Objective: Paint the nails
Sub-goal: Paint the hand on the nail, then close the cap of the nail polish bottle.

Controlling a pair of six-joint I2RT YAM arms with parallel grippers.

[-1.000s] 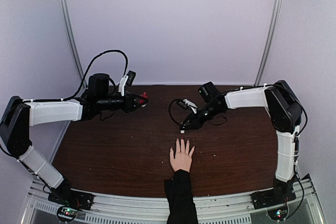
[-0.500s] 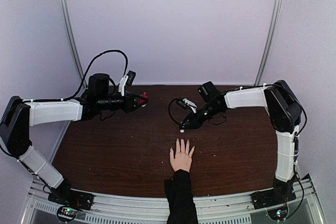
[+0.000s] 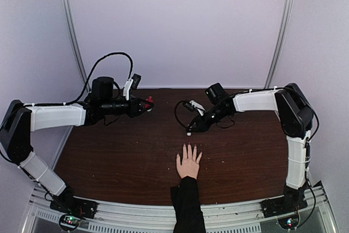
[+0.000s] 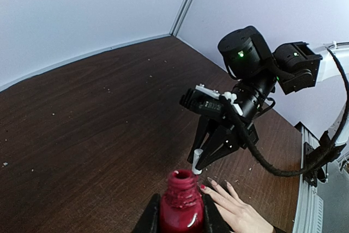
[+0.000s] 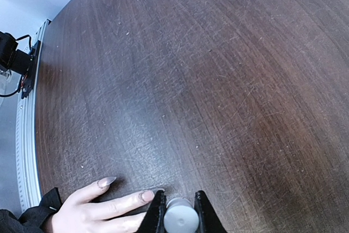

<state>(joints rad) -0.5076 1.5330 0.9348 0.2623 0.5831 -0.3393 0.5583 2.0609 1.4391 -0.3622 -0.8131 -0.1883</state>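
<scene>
The nails [image 5: 147, 195] tip a hand [image 3: 188, 163] lying flat at the near middle of the table [image 3: 109, 151]. They look small, hard and smooth, on soft living fingers [image 5: 117, 205] that may twitch. They are nothing to grip, only to stroke very lightly. The right jaws are closed on a white cap [image 5: 181, 217] just beside the nails. The left jaws are clamped on an open red bottle [image 4: 181, 211], well apart from the hand.
</scene>
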